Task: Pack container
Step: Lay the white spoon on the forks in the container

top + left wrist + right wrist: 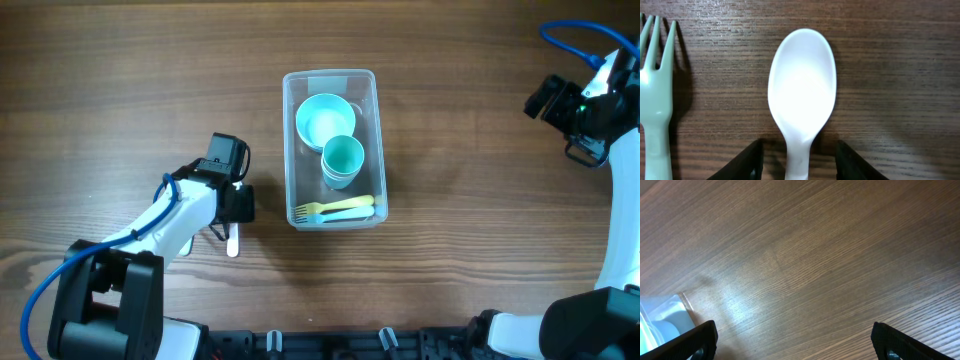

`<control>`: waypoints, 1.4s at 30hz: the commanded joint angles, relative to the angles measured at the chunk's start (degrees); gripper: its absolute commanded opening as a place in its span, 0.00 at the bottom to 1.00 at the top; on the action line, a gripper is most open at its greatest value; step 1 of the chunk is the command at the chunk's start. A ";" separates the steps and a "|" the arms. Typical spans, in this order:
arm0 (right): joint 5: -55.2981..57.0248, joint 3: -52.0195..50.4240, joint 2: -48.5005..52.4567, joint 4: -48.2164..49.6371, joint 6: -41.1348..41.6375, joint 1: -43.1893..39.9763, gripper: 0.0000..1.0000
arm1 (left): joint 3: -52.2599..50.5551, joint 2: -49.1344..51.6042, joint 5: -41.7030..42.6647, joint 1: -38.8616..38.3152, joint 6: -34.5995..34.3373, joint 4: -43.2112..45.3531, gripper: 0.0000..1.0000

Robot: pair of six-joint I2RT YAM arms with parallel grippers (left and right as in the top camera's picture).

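The clear container (371,92) stands at the table's middle and holds a pale blue bowl (323,118), a green cup (342,158) and a yellow fork with a blue utensil (335,209). My left gripper (236,204) is left of it, low over a white spoon (232,241). In the left wrist view the open jaws (799,162) straddle the spoon's (801,85) handle with a gap on each side. A pale green fork (657,100) lies beside the spoon. My right gripper (556,100) is open and empty at the far right; its jaws (795,345) are above bare wood.
A corner of the container (662,315) shows at the lower left of the right wrist view. The wooden table (480,220) lies between the container and the right arm.
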 commanded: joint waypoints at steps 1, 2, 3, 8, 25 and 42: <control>-0.24 -0.02 0.79 0.11 0.85 0.02 1.00 | -0.61 1.40 0.87 0.42 1.20 1.05 0.25; -0.26 -0.02 0.79 0.11 0.87 0.02 1.00 | -0.61 1.38 0.79 0.42 1.20 1.09 0.15; -0.24 -0.02 0.79 0.11 0.87 0.02 1.00 | -0.52 1.38 0.70 0.42 1.20 0.98 0.06; -0.24 -0.02 0.79 0.11 0.87 0.02 1.00 | 6.64 0.35 -1.14 0.28 3.30 -8.46 0.04; -0.24 -0.02 0.79 0.11 0.85 0.02 1.00 | 44.06 4.26 3.56 -30.34 50.47 -32.06 0.04; -0.24 -0.02 0.79 0.11 0.87 0.02 1.00 | 45.70 4.48 3.39 -31.47 46.23 -30.82 0.38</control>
